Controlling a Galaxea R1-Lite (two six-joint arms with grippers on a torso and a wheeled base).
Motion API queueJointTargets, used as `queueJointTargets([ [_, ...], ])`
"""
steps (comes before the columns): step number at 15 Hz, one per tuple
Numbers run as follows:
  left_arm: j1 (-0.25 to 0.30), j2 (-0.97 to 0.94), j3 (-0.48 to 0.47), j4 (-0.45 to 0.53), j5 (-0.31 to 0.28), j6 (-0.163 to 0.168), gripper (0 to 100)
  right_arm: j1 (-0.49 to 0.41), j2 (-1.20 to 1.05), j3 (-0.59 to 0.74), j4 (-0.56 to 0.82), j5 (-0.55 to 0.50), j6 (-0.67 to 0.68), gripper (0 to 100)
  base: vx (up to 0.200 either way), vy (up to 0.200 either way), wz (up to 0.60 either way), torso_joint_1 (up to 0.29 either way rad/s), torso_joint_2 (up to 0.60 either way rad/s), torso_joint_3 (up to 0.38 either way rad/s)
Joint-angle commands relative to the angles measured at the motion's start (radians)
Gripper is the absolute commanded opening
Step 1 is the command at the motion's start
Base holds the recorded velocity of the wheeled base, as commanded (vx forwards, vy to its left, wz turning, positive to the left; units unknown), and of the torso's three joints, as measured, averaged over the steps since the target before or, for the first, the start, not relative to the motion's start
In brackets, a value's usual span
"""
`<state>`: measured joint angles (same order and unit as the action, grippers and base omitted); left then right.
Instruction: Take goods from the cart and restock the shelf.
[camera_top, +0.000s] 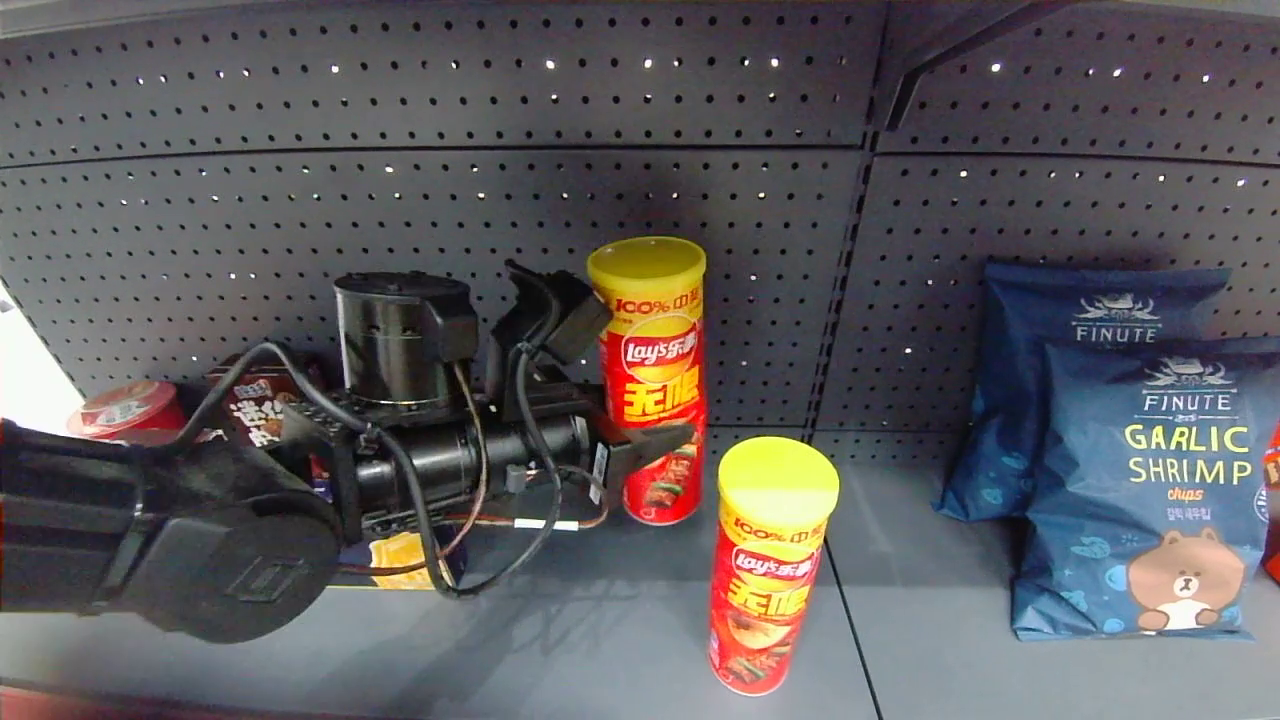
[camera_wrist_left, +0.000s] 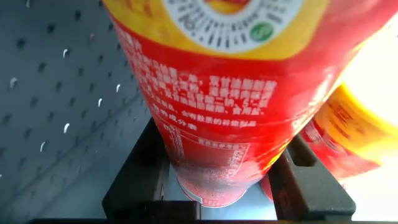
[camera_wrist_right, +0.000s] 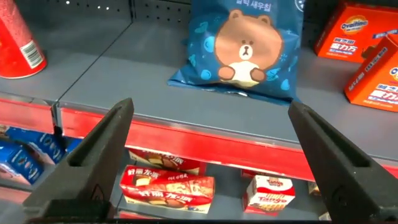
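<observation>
Left gripper (camera_top: 655, 445) is clamping a tall red chip can with yellow lid (camera_top: 652, 350), upright at the back of the grey metal shelf (camera_top: 600, 620). A matching can (camera_top: 770, 570) is standing near, in front, with blue snack bags (camera_top: 1140, 480) sitting further right. Right gripper (camera_wrist_right: 211, 162) is hanging wide open.

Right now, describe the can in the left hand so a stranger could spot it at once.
Look at the grey shelf backed by pegboard, left of the blue bags. Of the two upright red, yellow-lidded cans there, it is the rear can, nearer the pegboard. Unlike the front can, it has the left hand shut round its lower half.
</observation>
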<state>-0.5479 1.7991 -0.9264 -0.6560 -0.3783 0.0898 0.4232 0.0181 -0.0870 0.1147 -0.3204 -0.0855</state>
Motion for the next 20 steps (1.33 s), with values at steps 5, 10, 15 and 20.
queueJointTargets([
  [5, 0.063, 0.204, -0.046, -0.198, -0.189, 0.001, 0, -0.004, -0.001, 0.0, 0.0, 0.0, -0.002, 100, 0.0, 0.0, 0.0, 0.0, 0.0, 0.0],
  [10, 0.074, 0.255, -0.066, -0.192, -0.192, 0.007, 0, -0.003, 0.002, -0.002, 0.0, 0.0, -0.003, 100, 0.0, 0.0, 0.0, 0.0, 0.0, 0.0],
  [15, 0.074, 0.282, -0.149, -0.117, -0.194, 0.008, 0, 0.0, 0.005, -0.002, 0.0, 0.001, -0.005, 100, 0.0, 0.0, 0.0, 0.0, 0.0, 0.0],
  [20, 0.071, 0.322, -0.247, 0.029, -0.197, 0.1, 0, 0.0, 0.005, -0.002, 0.0, 0.001, -0.005, 100, 0.0, 0.0, 0.0, 0.0, 0.0, 0.0],
])
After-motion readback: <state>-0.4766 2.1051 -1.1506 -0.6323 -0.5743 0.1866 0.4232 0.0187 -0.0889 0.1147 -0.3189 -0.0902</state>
